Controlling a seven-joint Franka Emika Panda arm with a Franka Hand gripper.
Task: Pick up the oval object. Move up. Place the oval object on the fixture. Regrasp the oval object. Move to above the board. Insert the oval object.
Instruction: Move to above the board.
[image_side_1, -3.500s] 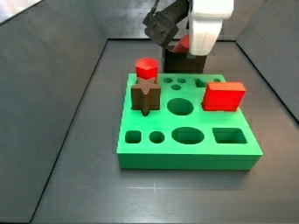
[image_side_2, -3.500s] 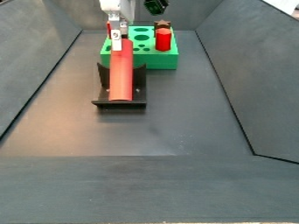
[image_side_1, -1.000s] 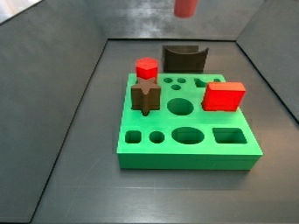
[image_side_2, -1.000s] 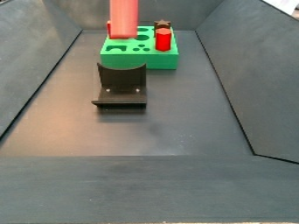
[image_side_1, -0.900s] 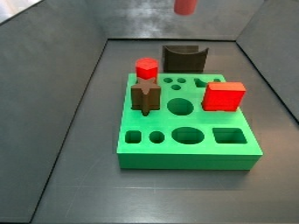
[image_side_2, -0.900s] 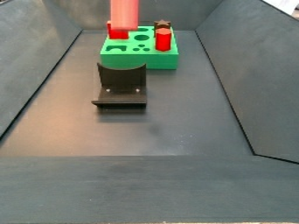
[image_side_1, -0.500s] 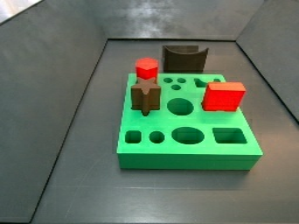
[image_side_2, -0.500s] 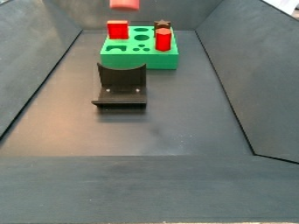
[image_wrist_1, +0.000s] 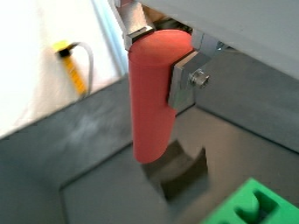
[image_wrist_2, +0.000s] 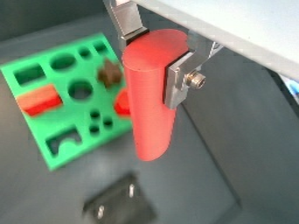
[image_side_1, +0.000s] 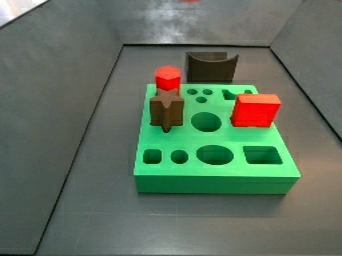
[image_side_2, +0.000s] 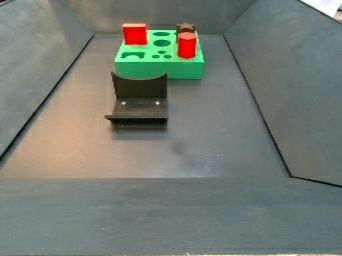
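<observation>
1. In both wrist views the gripper (image_wrist_1: 158, 54) has its jaws clamped on the oval object (image_wrist_2: 151, 96), which hangs upright high above the floor.
2. The fixture (image_side_2: 138, 94) stands bare beside the board (image_side_1: 214, 140).
3. A red cube (image_side_1: 257, 109) sits in the board.

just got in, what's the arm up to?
The pincer is shut on the oval peg, held upright high above the floor; arm and peg are out of both side views. The fixture is bare. The board holds a red cube, a hex peg and a brown peg; its oval hole is open.
</observation>
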